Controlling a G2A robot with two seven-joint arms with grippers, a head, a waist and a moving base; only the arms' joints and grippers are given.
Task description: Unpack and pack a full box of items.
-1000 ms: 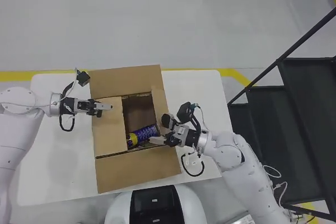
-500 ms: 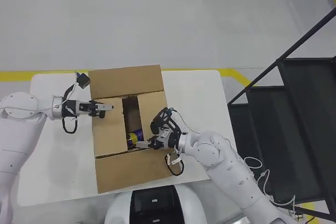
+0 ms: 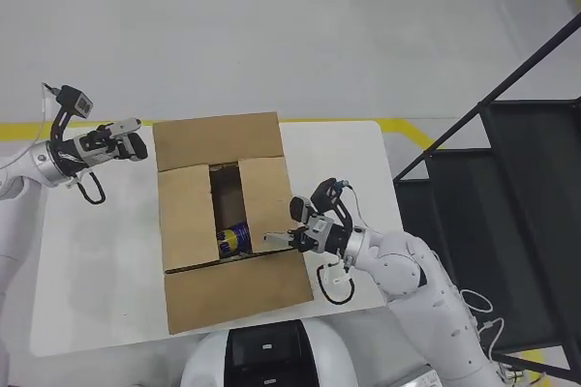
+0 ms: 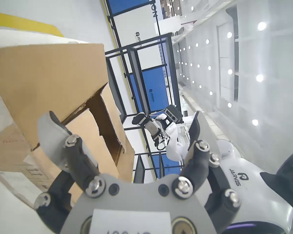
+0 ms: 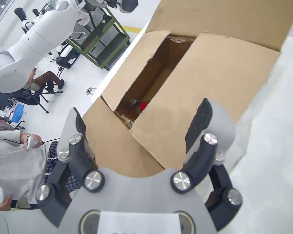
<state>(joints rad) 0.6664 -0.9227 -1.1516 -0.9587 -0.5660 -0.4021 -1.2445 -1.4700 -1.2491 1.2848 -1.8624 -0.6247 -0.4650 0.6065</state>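
Observation:
A brown cardboard box [image 3: 223,145] stands mid-table with its far flap and near flap [image 3: 237,290] laid outward. Its two inner flaps [image 3: 266,198] lie folded inward, leaving a narrow gap. Through that gap shows a blue and yellow can [image 3: 235,237]; in the right wrist view its red cap [image 5: 143,105] is visible inside the box [image 5: 210,79]. My right gripper [image 3: 283,233] [image 5: 140,122] hangs open just off the right inner flap's near corner, holding nothing. My left gripper [image 3: 134,137] [image 4: 124,125] is open and empty beyond the box's [image 4: 51,74] far left corner.
The white table [image 3: 97,271] has bare room to the left and right of the box. A black metal stair frame [image 3: 504,174] stands to the right of the table. A yellow line [image 3: 407,126] runs on the floor behind.
The left gripper pulled away from the left inner flap to the far left. The right gripper pushed the right inner flap down over the opening, then drew back to the right.

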